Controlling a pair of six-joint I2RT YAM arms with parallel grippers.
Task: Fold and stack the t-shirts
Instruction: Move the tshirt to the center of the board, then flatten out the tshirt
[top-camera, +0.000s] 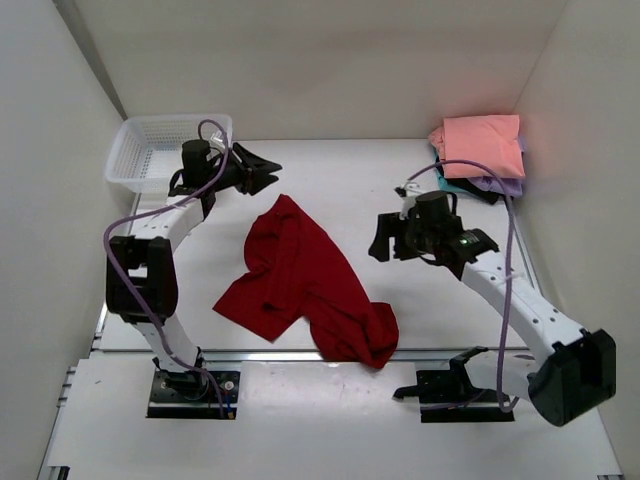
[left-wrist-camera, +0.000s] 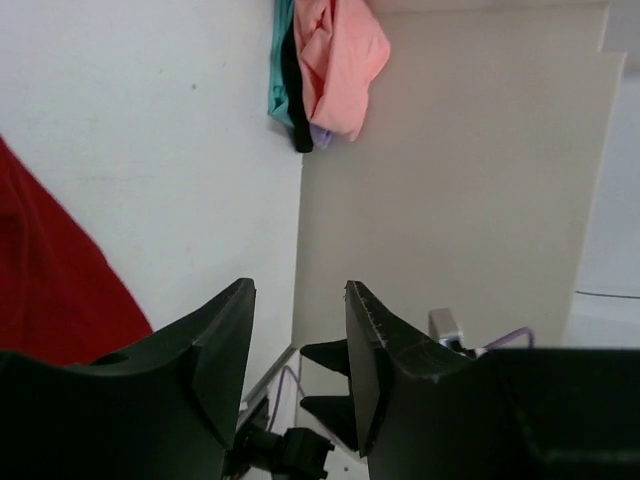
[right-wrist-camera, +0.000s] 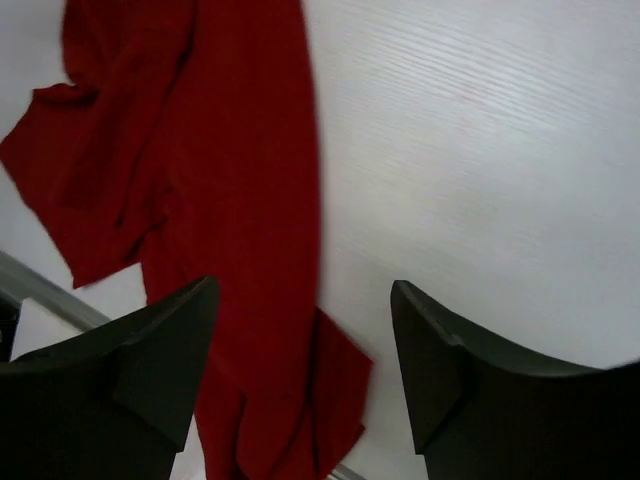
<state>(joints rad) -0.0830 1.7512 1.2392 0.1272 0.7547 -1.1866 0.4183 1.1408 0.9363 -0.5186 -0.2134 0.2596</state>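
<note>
Both pairs of jaws are held released and empty. Between them, the dark red t-shirt (top-camera: 300, 280) is left crumpled, awaiting folding.

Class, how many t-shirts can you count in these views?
5. The dark red t-shirt lies crumpled mid-table. The salmon pink shirt, lavender shirt, teal shirt and black shirt sit stacked in the far right corner; the stack may hide more.
</note>
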